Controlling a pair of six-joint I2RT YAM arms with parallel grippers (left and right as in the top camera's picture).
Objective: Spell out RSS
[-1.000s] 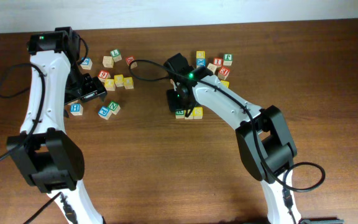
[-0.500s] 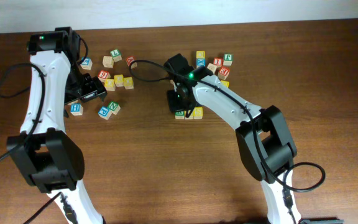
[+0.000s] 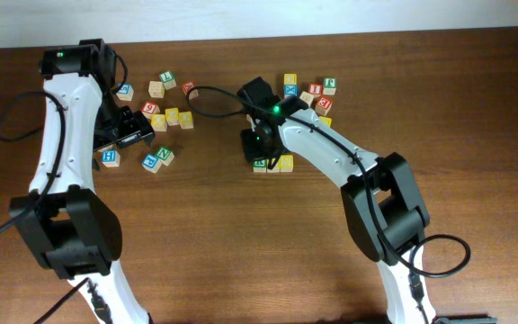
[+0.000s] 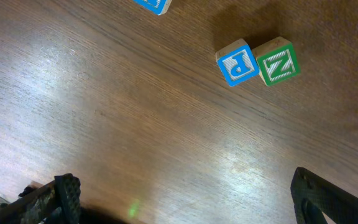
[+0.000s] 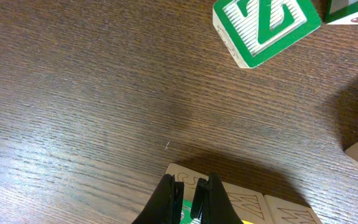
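Note:
Three cubes stand in a row at mid-table. The left one (image 3: 260,165) shows a green top, and the right one (image 3: 287,162) is yellow. My right gripper (image 3: 258,147) hangs over the row's left end, partly hiding it. In the right wrist view its shut fingers (image 5: 190,200) sit right over the leftmost cube (image 5: 185,177). Green shows below the tips, and the neighbouring cubes (image 5: 247,200) show pale engraved sides. My left gripper (image 3: 133,135) is wide open over bare wood (image 4: 185,205), holding nothing.
A blue P cube (image 4: 237,62) and a green cube (image 4: 278,60) lie together ahead of the left gripper. Loose letter cubes cluster at the back left (image 3: 169,112) and back right (image 3: 311,90). A green-faced cube (image 5: 266,28) lies beyond the right gripper.

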